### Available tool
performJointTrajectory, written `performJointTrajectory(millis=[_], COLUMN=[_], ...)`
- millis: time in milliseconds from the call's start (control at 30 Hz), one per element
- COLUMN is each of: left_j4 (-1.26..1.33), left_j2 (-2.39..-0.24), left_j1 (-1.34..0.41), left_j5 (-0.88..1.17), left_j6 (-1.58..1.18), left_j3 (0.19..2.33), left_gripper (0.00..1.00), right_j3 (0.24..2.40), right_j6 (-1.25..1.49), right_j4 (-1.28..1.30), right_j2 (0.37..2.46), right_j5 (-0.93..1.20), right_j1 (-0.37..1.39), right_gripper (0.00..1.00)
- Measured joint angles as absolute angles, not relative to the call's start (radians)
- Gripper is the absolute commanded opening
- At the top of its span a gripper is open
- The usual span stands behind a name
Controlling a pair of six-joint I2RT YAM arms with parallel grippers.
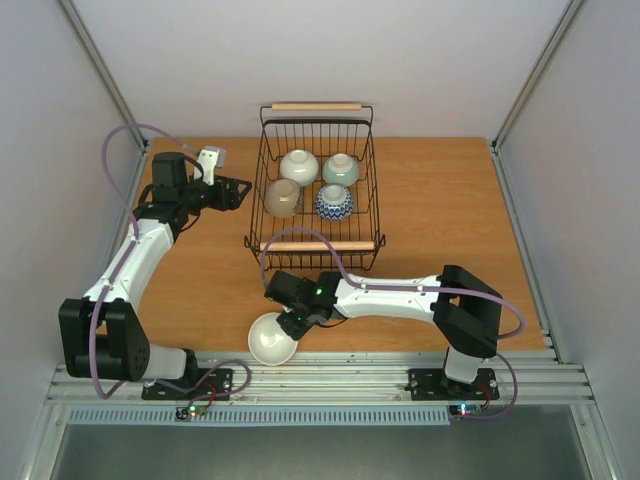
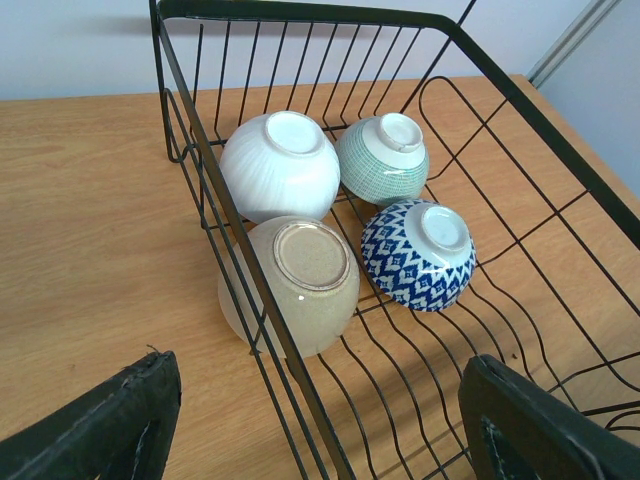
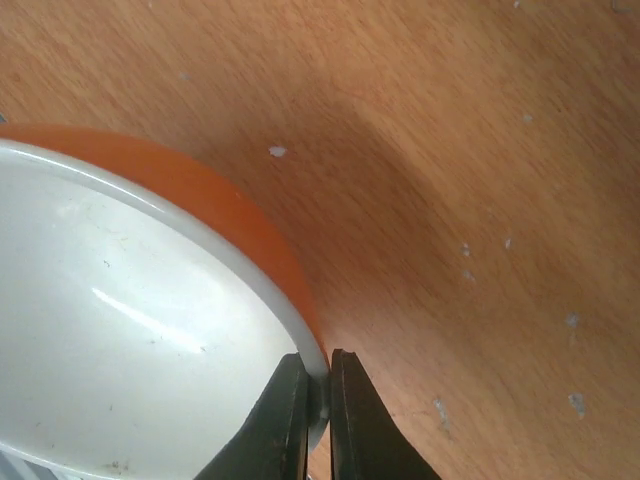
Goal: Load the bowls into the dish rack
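Right gripper (image 3: 318, 385) pinched tight on the rim of the orange bowl (image 3: 150, 330), white inside facing up, out on the table (image 1: 450, 200) a bit in front of the dish rack (image 1: 372, 180), toward the arm bases. Left gripper (image 1: 235, 192) spread wide and empty, hovering just left of the rack. Inside the rack, four bowls flipped upside down in a tight cluster: white bowl (image 2: 280, 165) and green bowl (image 2: 382, 157) at the back, tan bowl (image 2: 300, 280) and blue-and-white bowl (image 2: 418, 253) in front.

Bright, even light. My right wrist view: soft shadow beside orange, white-glazed ceramic bowl (image 3: 150, 330); glare streak inside.
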State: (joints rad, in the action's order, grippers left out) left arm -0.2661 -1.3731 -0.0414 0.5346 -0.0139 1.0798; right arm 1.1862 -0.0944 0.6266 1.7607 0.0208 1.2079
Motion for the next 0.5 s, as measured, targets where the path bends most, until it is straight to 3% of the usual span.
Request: performJointTrajectory(millis=[500], left_j4=[-0.266], left_j2=[-1.36], left_j1=[-0.041], left_j5=[0.534], left_j6=[-0.014], left_j3=[1.08], left_gripper=[0.76], right_j3=[1.192], right_j6=[-0.095], right_j4=[0.657], right_j2=[1.717], right_j5=[-0.066], right_j1=[1.216], right_gripper=[0.01])
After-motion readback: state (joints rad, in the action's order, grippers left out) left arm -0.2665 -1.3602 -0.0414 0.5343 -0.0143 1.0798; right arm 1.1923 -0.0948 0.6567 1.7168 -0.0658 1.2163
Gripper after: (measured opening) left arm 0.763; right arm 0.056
